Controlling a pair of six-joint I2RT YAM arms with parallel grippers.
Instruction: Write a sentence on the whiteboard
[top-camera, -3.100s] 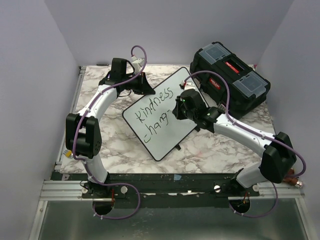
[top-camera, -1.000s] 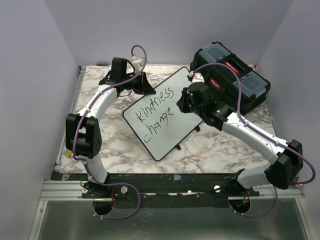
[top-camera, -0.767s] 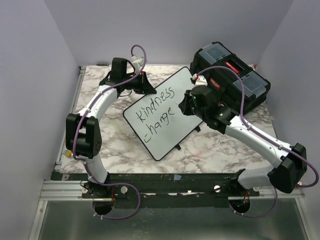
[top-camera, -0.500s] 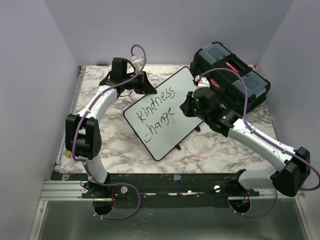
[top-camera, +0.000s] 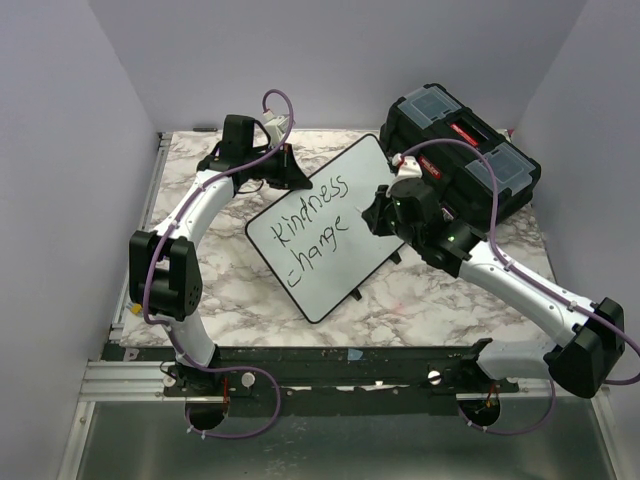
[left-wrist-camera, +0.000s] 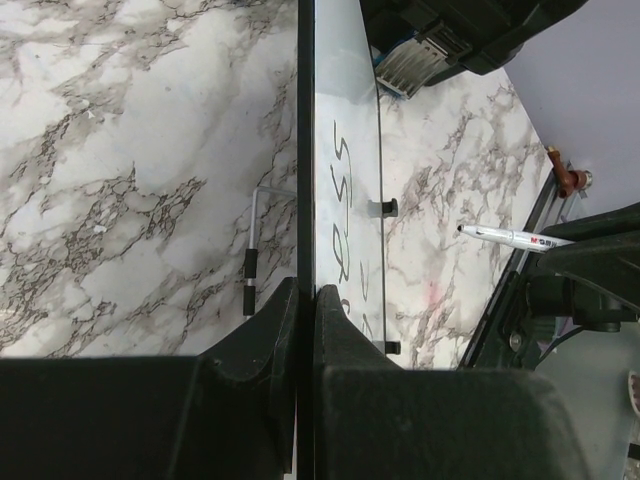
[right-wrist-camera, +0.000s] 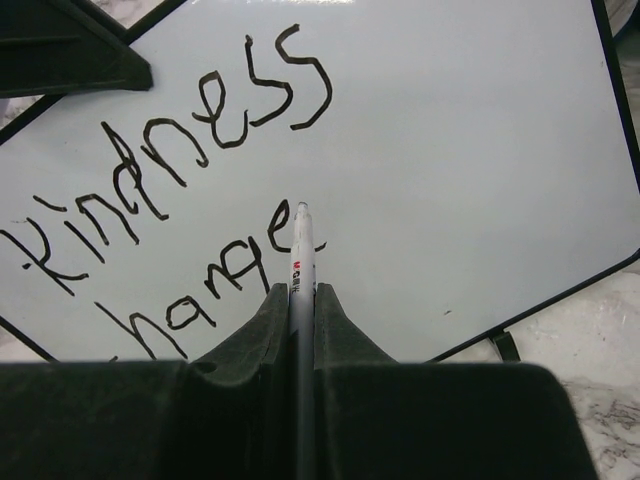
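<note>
A lab cell: marbled table (top-camera: 240, 290) boxed by plain lilac walls (top-camera: 60, 150).

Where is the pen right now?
In the right wrist view, the marker pen is pinched in the right tool, near the middle. Its tip points at the whiteboard, just right of the word "change".

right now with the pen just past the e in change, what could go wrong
1. The marker tip in the right gripper sits almost on the "e" of the sentence; the next letter may overlap or smear it.
2. The left gripper pinches the whiteboard at one edge only, so pen pressure might swing it.
3. The right arm works close to the toolbox and could bump it.
</note>
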